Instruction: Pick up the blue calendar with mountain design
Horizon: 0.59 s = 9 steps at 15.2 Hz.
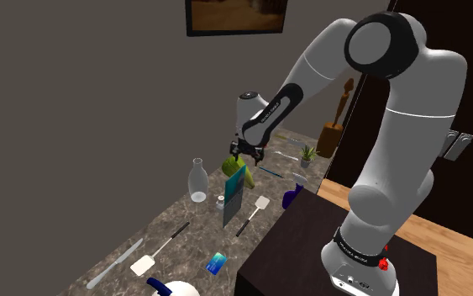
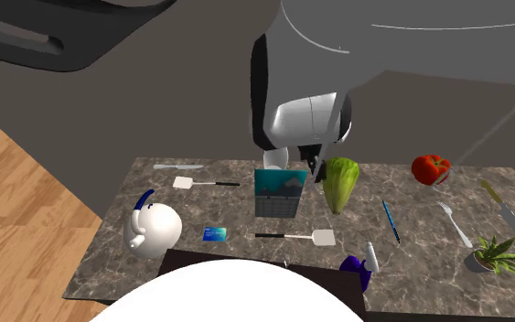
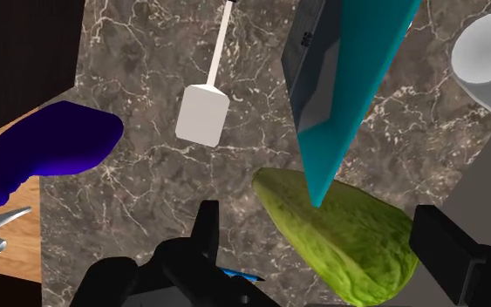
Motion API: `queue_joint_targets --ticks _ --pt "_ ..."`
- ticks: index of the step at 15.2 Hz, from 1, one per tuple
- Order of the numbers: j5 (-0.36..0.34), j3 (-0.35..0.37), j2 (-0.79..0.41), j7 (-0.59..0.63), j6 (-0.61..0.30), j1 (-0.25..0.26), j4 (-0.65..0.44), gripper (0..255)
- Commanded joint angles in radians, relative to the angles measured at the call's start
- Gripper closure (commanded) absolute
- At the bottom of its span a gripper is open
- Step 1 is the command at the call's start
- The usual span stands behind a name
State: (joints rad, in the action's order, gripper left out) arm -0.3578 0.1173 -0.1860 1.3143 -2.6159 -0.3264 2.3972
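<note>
The blue calendar (image 1: 235, 192) with a mountain picture stands upright on the marble counter (image 1: 163, 231). In the second exterior view the calendar (image 2: 278, 192) faces the camera, just left of a green lettuce (image 2: 341, 183). My gripper (image 1: 243, 154) hangs just above the calendar's top corner, by the lettuce (image 1: 231, 164). In the wrist view the calendar (image 3: 348, 78) shows as a thin teal slab whose corner reaches in between the fingers. The gripper (image 3: 317, 218) is open, its fingers wide apart and touching neither the calendar nor the lettuce (image 3: 348, 240) beneath.
Around the calendar lie a white spatula (image 1: 255, 213), a glass bottle (image 1: 197, 181), a dark blue spray bottle (image 3: 47, 148) and a small blue card (image 1: 216, 263). A white teapot (image 2: 155, 226), a tomato (image 2: 430, 168), a pen (image 2: 391, 220) and a potted plant (image 2: 495, 252) sit farther off.
</note>
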Motion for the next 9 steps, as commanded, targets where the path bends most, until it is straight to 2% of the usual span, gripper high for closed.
queue_joint_targets --ticks 1,3,4,9 --pt "-0.026 -0.01 -0.035 0.023 -0.034 0.004 0.0 0" --pt "-0.026 -0.01 -0.035 0.022 -0.034 0.004 0.0 0" --pt "-0.027 -0.011 -0.037 0.023 -0.035 0.004 0.0 255" --pt "-0.027 -0.01 -0.037 0.024 -0.034 0.005 -0.001 255"
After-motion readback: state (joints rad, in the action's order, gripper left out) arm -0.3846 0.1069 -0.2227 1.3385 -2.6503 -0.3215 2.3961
